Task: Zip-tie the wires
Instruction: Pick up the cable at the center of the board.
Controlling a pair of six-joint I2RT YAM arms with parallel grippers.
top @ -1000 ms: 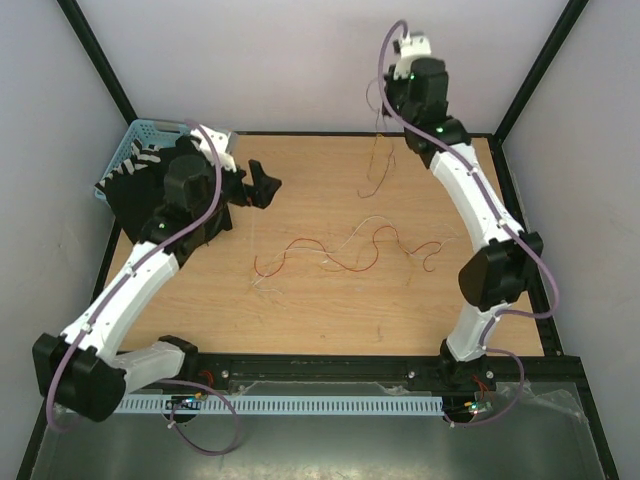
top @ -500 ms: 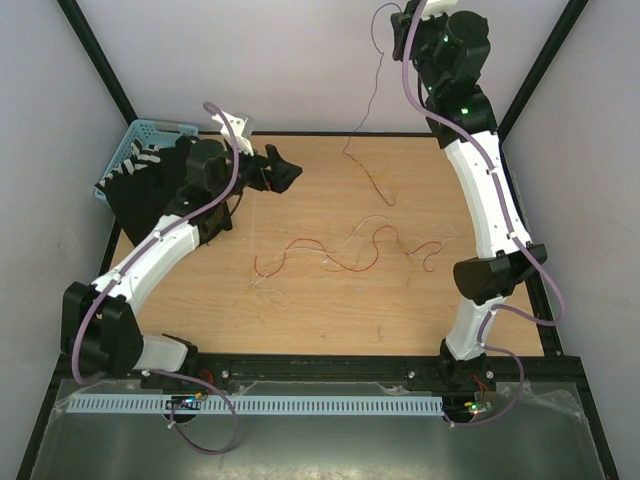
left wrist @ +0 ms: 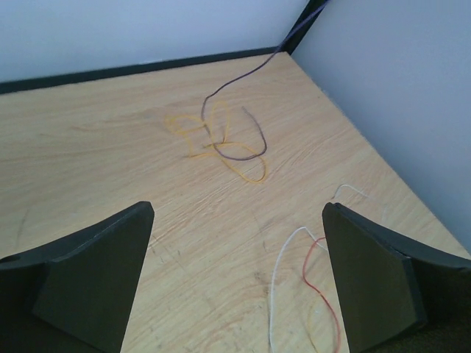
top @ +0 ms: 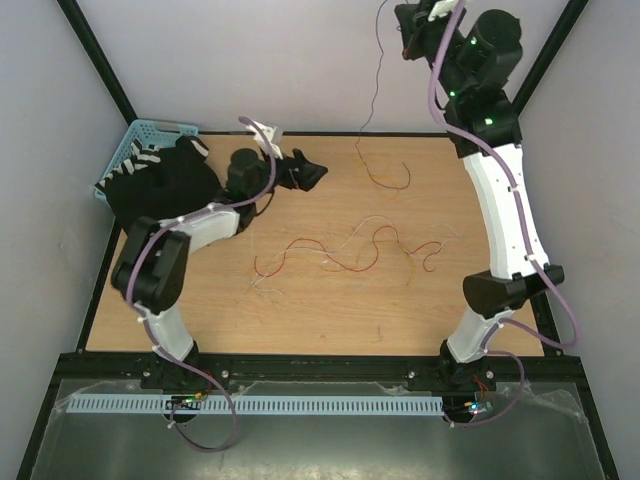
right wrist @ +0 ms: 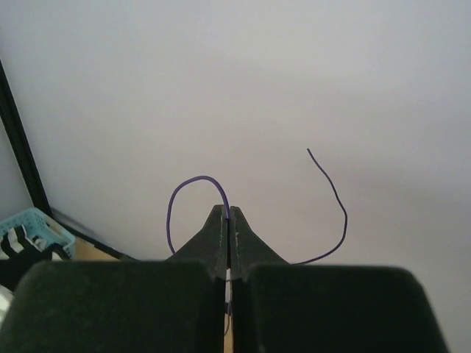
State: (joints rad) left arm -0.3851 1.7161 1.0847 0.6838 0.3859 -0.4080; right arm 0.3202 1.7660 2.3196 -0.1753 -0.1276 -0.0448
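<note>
Left gripper [top: 312,174]: jaws wide open, nothing in them. In the last second it swung in from the left and now sits just beyond the left part of the red tangle [top: 340,252], pointing at the orange strand [left wrist: 221,147].

Red tangle: flat on the table [top: 200,310], untouched, with whitish strands mixed in.

Right gripper [right wrist: 229,219]: clamped shut on the purple strand [top: 378,80]. You've lifted it high over the last second, so it's now well above and beyond the tangle. The strand hangs almost straight down, its tail curling on the wood beside the orange one.

Upshot: you've got one wire up and the rest loose, so nothing is bundled yet. My read is the open left is lining up to catch the hanging strand or the orange one.

Zip tie: can't pick it out in any view. Locate it before you gather more.
</note>
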